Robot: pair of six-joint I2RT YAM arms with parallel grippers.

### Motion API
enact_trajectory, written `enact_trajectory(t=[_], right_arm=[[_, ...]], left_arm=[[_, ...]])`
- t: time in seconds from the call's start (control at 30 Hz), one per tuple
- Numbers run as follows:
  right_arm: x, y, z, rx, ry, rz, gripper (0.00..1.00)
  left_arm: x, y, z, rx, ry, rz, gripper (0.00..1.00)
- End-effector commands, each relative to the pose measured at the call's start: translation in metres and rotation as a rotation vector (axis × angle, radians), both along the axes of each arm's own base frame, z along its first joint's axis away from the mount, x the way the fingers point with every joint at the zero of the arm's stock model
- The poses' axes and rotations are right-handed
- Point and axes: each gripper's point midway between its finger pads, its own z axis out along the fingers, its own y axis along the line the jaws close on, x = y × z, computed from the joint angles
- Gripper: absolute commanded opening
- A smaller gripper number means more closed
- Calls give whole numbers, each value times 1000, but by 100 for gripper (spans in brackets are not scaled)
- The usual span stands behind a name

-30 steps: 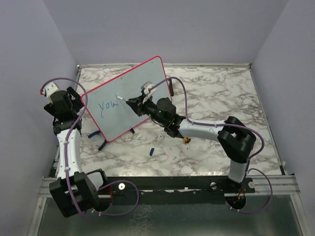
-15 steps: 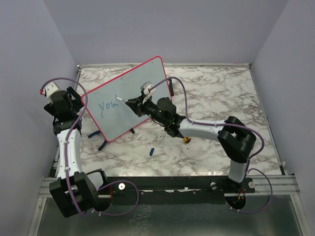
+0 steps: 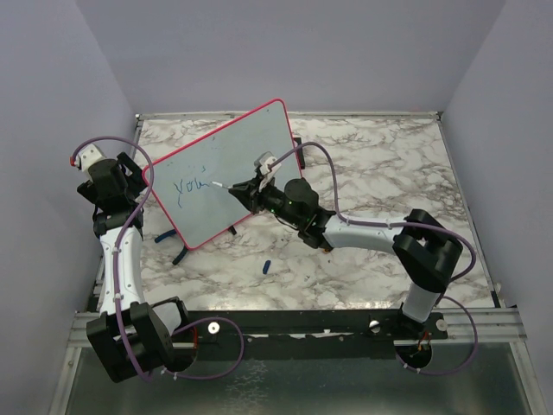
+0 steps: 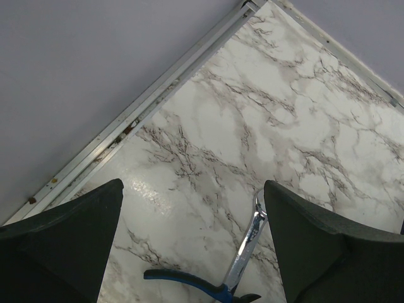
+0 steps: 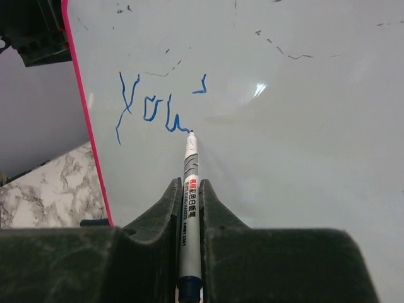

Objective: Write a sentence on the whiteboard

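Note:
The whiteboard (image 3: 246,143) with its red-pink frame leans tilted at the back left of the marble table. On it the sentence (image 3: 192,186) reads "you'" in blue; in the right wrist view these blue letters (image 5: 151,108) sit at the upper left of the board (image 5: 303,126). My right gripper (image 5: 190,184) is shut on a white marker (image 5: 190,161), whose tip touches the board at the tail of the "u". In the top view that gripper (image 3: 246,191) is in front of the board's middle. My left gripper (image 4: 192,186) is open and holds nothing, beside the board's left edge (image 3: 138,183).
Blue-handled pliers (image 4: 208,287) lie on the marble below the left gripper. A small blue cap (image 3: 267,264) lies in front of the board. Metal rails (image 4: 158,95) and grey walls bound the table.
The marker tip has slid a little down and right on the board, from the apostrophe to the tail of the "u". The right arm's elbow shifted right. The left arm has not moved.

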Motion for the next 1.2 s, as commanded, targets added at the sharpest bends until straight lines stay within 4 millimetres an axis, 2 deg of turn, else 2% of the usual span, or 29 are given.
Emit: enact_trajectory(t=[0.0, 0.1, 0.37, 0.73, 0.93, 1.17], right_arm=[[7, -18, 21, 29, -37, -86, 1], [11, -20, 18, 20, -39, -98, 1], [21, -16, 28, 44, -55, -94, 1], [25, -5, 29, 52, -54, -73, 1], [32, -3, 25, 40, -43, -98, 1], [40, -4, 9, 9, -15, -133, 1]], left_arm=[[3, -2, 0, -1, -13, -20, 93], [2, -2, 0, -2, -12, -21, 93], [3, -2, 0, -2, -12, -24, 93], [3, -2, 0, -2, -11, -24, 93], [3, -2, 0, -2, -13, -25, 93], [3, -3, 0, -2, -12, -27, 93]])
